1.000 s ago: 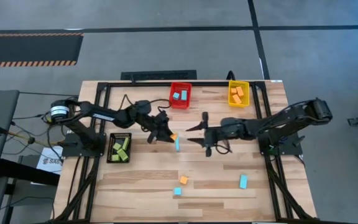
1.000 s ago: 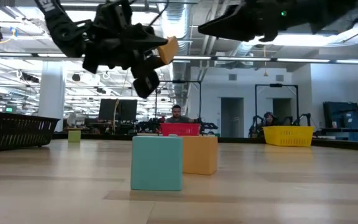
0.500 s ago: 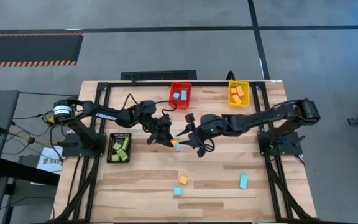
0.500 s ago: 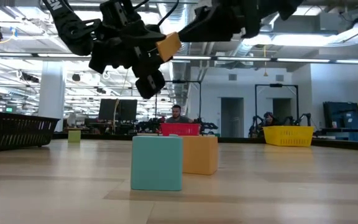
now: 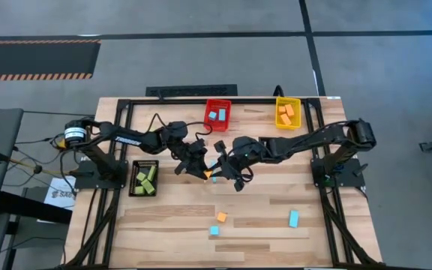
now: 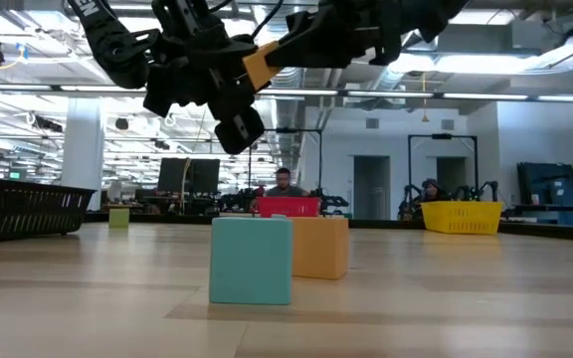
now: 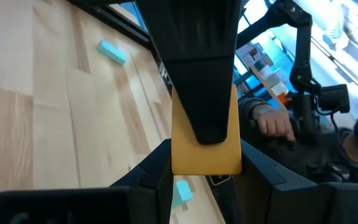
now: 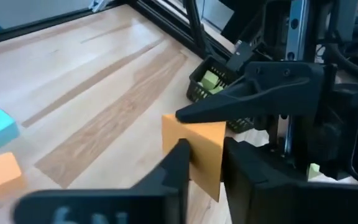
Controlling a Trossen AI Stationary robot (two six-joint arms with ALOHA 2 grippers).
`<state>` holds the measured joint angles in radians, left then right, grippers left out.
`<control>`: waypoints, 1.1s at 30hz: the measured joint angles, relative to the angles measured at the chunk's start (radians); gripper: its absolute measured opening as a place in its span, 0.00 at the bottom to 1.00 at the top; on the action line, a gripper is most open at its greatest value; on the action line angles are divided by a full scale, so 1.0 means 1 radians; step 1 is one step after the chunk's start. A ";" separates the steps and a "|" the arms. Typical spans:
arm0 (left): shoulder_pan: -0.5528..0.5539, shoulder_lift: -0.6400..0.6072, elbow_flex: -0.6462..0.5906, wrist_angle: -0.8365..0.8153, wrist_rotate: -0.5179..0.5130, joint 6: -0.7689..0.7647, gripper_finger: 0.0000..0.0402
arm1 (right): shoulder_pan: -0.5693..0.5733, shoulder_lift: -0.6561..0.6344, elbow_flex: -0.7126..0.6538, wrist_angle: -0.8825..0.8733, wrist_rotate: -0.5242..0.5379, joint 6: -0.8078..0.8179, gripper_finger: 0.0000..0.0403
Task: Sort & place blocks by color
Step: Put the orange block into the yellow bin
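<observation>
Above the middle of the counter (image 5: 171,217), the left gripper (image 5: 203,169) and right gripper (image 5: 217,169) meet tip to tip, both clenched on one orange block (image 6: 257,66) held aloft between them, a blue block (image 5: 214,178) lying just beneath.

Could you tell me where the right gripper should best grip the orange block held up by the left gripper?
Its free end, sticking out past the left gripper, approached from the opposite side. The left gripper pinches two faces of the orange block, so the right gripper should probably close across the other two flat faces.
</observation>
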<state>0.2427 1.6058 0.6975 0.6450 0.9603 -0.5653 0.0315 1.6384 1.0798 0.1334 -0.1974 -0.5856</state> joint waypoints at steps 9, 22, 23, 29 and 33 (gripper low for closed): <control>0.064 -0.021 0.003 0.031 -0.052 -0.026 0.56 | -0.002 -0.085 0.001 -0.231 -0.004 0.091 0.02; 0.277 -0.197 0.002 -0.274 -0.148 0.156 0.76 | -0.132 -0.410 -0.021 -0.902 0.337 0.443 0.00; 0.277 -0.213 0.002 -0.290 -0.188 0.195 0.75 | -0.155 -0.430 -0.021 -0.943 0.381 0.471 0.00; 0.258 -0.316 0.002 -0.411 -0.477 0.371 0.64 | -0.319 -0.494 -0.021 -1.095 0.712 0.659 0.00; 0.242 -0.358 0.002 -0.459 -0.593 0.432 0.59 | -0.461 -0.448 -0.022 -1.129 0.817 0.757 0.00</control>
<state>0.4849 1.2481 0.6994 0.1857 0.3670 -0.1329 -0.4293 1.1900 1.0580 -0.9957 0.6199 0.1714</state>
